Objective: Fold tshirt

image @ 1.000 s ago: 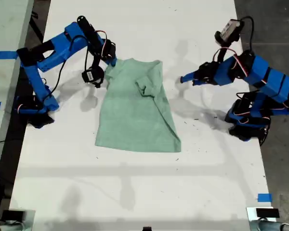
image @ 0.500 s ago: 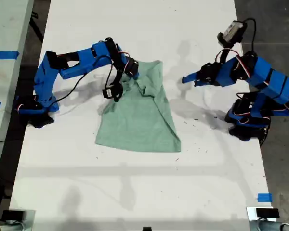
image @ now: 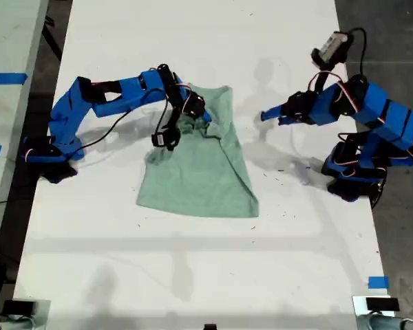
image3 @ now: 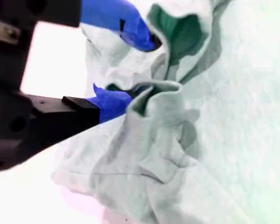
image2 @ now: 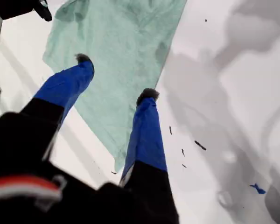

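Pinching a bunched sleeve of the tshirt at mid-table, my second gripper carries its fold across; my first gripper hangs spread, empty. Further folds remain, I judge.

Bright overhead light, soft shadows; second wrist view seems overexposed, blurry.
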`<action>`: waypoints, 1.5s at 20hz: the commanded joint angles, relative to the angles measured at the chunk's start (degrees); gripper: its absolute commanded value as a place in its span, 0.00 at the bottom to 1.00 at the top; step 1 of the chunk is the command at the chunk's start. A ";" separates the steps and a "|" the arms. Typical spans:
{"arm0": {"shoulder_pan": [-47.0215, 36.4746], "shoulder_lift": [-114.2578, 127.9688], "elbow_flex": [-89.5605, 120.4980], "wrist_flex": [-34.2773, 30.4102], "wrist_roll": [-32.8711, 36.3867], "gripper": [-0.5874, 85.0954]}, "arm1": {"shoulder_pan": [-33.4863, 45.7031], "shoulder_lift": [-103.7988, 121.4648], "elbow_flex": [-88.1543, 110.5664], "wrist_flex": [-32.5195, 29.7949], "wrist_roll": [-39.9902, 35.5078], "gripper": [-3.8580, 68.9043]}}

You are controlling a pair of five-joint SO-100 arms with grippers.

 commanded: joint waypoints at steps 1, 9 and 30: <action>0.88 11.51 -2.64 5.80 0.44 0.18 | -0.70 1.32 -0.09 -0.79 0.62 0.33; 2.20 27.42 6.59 29.62 -12.30 0.11 | -3.96 0.97 -0.09 -0.53 0.53 0.34; 16.35 52.29 46.32 17.84 -29.53 0.01 | -30.59 -24.26 4.83 -16.61 6.77 0.40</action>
